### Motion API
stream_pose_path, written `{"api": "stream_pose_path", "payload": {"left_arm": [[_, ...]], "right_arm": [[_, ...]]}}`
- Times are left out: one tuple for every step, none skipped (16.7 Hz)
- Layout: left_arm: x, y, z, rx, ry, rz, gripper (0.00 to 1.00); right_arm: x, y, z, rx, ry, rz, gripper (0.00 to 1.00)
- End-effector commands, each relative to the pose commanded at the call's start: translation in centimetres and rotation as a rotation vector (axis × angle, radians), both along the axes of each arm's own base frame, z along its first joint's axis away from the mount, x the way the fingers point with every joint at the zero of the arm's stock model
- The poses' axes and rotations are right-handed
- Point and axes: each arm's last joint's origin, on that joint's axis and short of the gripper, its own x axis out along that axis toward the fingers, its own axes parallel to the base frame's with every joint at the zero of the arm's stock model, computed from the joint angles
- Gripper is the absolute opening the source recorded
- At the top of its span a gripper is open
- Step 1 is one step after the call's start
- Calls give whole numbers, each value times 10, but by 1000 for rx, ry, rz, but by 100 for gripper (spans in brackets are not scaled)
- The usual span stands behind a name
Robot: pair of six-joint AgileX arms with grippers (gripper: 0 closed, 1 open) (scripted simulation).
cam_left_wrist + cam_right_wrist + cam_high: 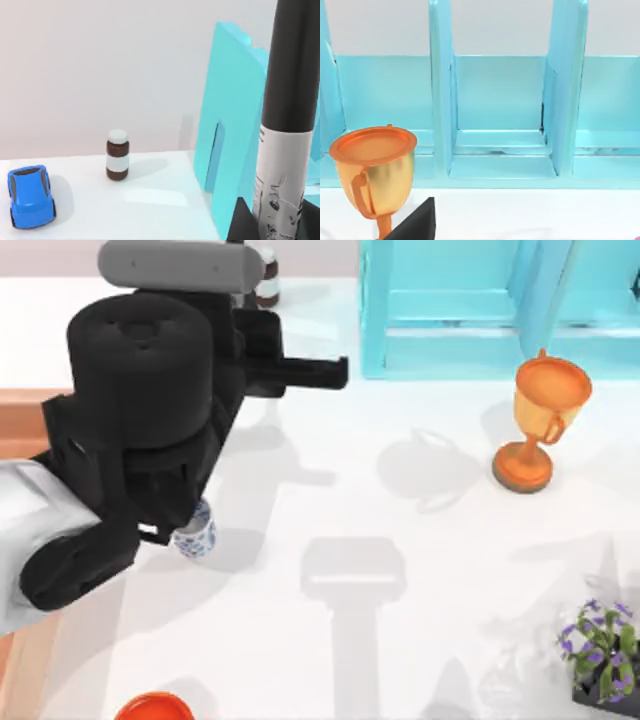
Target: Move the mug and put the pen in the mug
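Observation:
The mug (197, 536), small and white with a blue pattern, stands on the table at the left, half hidden under my left arm. That arm is raised high over it. My left gripper (335, 372) points toward the back wall. In the left wrist view the pen (287, 125), black with a white label band, stands close up against a black finger (242, 222), held above the table. A black part of my right gripper (415, 222) lies low beside the trophy cup.
A cyan shelf (470, 310) runs along the back right. An orange trophy cup (540, 420) stands before it. A brown bottle (117, 155) and a blue toy car (30, 196) sit at the back left. An orange-red bowl (152, 708) and a purple-flowered plant (600, 650) are at the front edge.

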Motion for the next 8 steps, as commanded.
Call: {"api": "stream_pose_path", "payload": {"left_arm": [[-10, 9, -1, -29, -58, 5, 0], [-20, 18, -6, -48, -105, 10, 0], [-29, 27, -13, -58, -144, 14, 0], [-37, 35, -21, -59, -173, 17, 0], [-44, 42, -31, -54, -196, 19, 0], [-51, 49, -41, -42, -212, 20, 0], [-57, 55, -50, -28, -224, 21, 0], [-62, 60, -59, -12, -231, 22, 0]], "right_arm": [[0, 0, 0, 0, 0, 0, 100], [0, 0, 0, 0, 0, 0, 100], [0, 0, 0, 0, 0, 0, 100], [0, 0, 0, 0, 0, 0, 100], [0, 0, 0, 0, 0, 0, 100], [0, 0, 0, 0, 0, 0, 100], [0, 0, 0, 0, 0, 0, 100], [0, 0, 0, 0, 0, 0, 100]]}}
